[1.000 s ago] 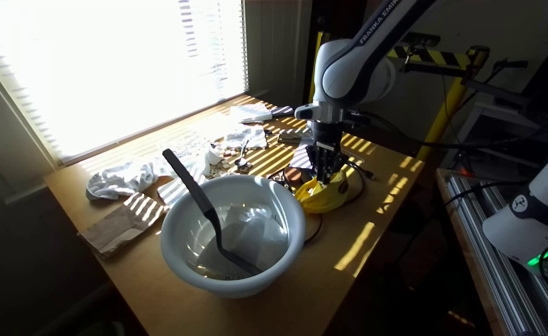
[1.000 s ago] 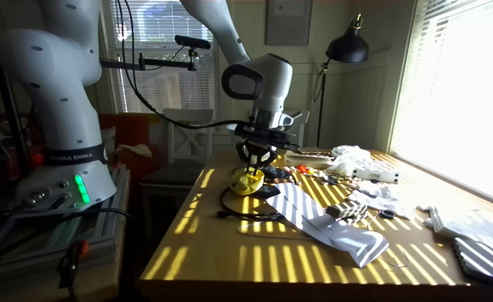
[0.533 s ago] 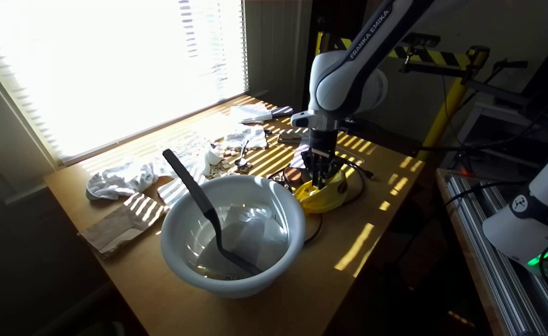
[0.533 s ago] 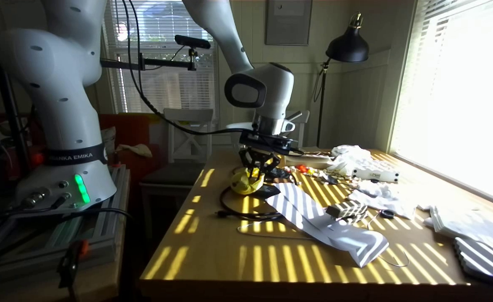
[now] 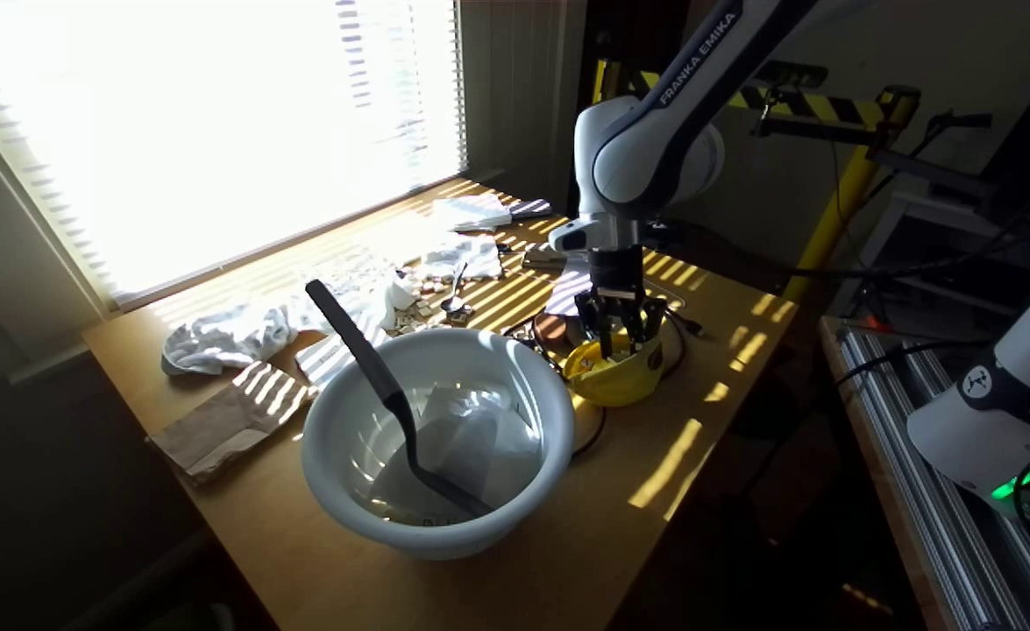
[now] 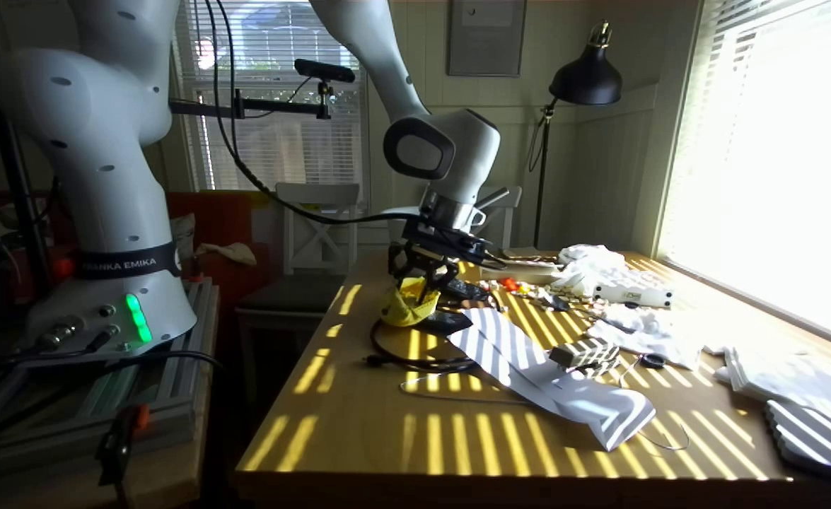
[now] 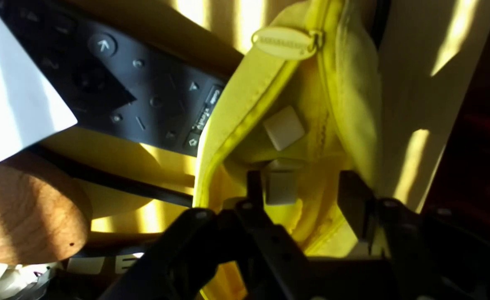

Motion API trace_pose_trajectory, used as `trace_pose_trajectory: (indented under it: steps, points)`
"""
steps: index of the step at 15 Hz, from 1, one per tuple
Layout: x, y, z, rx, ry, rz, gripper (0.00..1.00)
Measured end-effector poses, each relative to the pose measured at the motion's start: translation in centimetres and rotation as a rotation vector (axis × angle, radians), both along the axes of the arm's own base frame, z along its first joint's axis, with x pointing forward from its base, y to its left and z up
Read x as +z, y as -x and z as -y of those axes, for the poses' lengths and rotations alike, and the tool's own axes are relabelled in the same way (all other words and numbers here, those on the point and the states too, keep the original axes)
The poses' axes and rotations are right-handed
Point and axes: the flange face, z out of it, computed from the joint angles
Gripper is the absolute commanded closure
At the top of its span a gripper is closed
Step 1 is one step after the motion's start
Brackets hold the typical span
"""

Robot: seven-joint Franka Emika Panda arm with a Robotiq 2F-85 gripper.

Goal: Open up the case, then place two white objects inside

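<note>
The case is a yellow zippered pouch (image 7: pixel 236 112) with its mouth open; it shows in both exterior views (image 5: pixel 621 386) (image 6: pixel 407 311). In the wrist view, one white block (image 7: pixel 284 128) lies inside it, toward the zipper pull. A second white block (image 7: pixel 281 189) is inside, between my fingers and near the left finger, with a gap on the right. My gripper (image 7: pixel 302 185) is open, pointing down with its fingers in the pouch's mouth; it also shows in both exterior views (image 5: pixel 627 343) (image 6: pixel 411 284). The pouch's lower part is partly hidden by the gripper.
A large pale bowl (image 5: pixel 339 491) with a dark spatula (image 5: pixel 365 359) stands beside the pouch. A black remote (image 7: pixel 153 98), a round wooden object (image 7: pixel 32 208) and white paper (image 7: pixel 15 83) lie close by. A dark cable (image 6: pixel 422 366) curls around the pouch. The table edge (image 6: pixel 295 339) is near.
My gripper came down into the pouch with its fingers close together, then spread them. The pouch's mouth has widened and the pouch has shifted slightly.
</note>
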Motion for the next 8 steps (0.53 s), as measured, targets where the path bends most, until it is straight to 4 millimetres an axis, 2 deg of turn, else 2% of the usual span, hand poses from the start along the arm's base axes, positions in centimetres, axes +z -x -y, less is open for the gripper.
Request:
trace_pose_trajectory:
  steps: [1,3,8]
  points:
    - [0.12,0.06,-0.13,0.012,-0.017,-0.021,0.10]
    - [0.39,0.06,-0.34,0.025,-0.044,-0.056,0.01]
    - [1.09,-0.16,-0.44,0.040,-0.082,-0.105,0.00]
